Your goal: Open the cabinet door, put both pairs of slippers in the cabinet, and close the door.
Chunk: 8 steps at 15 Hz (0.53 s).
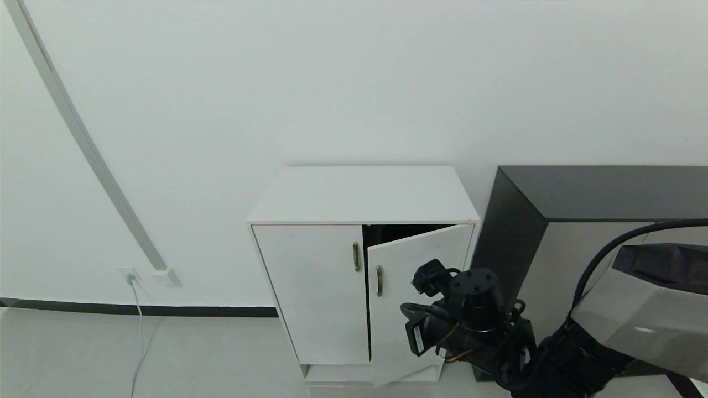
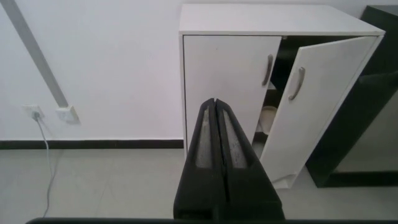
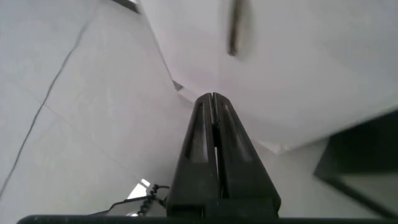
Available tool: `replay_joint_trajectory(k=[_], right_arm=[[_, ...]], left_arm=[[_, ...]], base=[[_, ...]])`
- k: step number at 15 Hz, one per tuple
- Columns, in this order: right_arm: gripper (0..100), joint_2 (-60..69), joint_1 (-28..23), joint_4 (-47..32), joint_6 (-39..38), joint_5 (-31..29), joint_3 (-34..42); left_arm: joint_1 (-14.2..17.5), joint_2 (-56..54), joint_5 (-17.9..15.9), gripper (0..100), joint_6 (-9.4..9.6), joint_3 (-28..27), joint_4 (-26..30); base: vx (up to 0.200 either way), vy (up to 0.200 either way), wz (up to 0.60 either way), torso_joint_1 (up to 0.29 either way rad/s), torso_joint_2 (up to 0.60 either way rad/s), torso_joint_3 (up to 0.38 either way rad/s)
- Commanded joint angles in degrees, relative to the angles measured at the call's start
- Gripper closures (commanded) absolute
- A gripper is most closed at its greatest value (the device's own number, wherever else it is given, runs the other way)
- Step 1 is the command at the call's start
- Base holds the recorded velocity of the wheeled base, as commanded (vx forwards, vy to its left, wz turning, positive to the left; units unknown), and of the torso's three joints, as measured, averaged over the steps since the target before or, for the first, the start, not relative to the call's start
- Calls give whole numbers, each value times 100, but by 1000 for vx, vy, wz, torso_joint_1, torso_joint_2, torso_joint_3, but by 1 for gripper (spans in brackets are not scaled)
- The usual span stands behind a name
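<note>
Cabinet [image 1: 362, 193]: white, two-door, standing on the floor against the wall. Left door [image 1: 310, 293] is flush. Right door [image 1: 404, 254] is ajar, its free edge swung outward. The panel looks stiff and light, hinged on its outer side, so it should swing with little force. Best hold is probably the slim vertical bar handle [image 1: 379, 281] by the free edge, though smooth metal may slip; hooking the edge is the alternative. Right gripper [image 3: 213, 99] has its fingers pressed together, empty, close before that door and just below the handle. Left gripper [image 2: 215, 102] is likewise closed and empty, well back. The left wrist view sees shelves and a pale rounded object [image 2: 268, 118] through the gap, identity uncertain; the head view has only darkness there.
</note>
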<state>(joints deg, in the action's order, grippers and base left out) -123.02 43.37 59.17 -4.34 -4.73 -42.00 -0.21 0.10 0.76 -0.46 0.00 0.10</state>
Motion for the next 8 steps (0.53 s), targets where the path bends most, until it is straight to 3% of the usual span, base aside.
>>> replay_joint_trajectory(k=[1, 7, 8], right_arm=[[100, -91, 22, 42, 21, 77, 183], [100, -179, 57, 50, 21, 113, 227], [100, -179, 57, 68, 21, 113, 236]], left_arm=[[3, -1, 4, 100, 2, 0, -1], [3, -1, 4, 100, -6, 0, -1], [3, -1, 4, 100, -15, 0, -1]], base=[[200, 0, 0, -2, 2, 2], [200, 0, 0, 2, 2, 2], [0, 0, 0, 0, 0, 0]])
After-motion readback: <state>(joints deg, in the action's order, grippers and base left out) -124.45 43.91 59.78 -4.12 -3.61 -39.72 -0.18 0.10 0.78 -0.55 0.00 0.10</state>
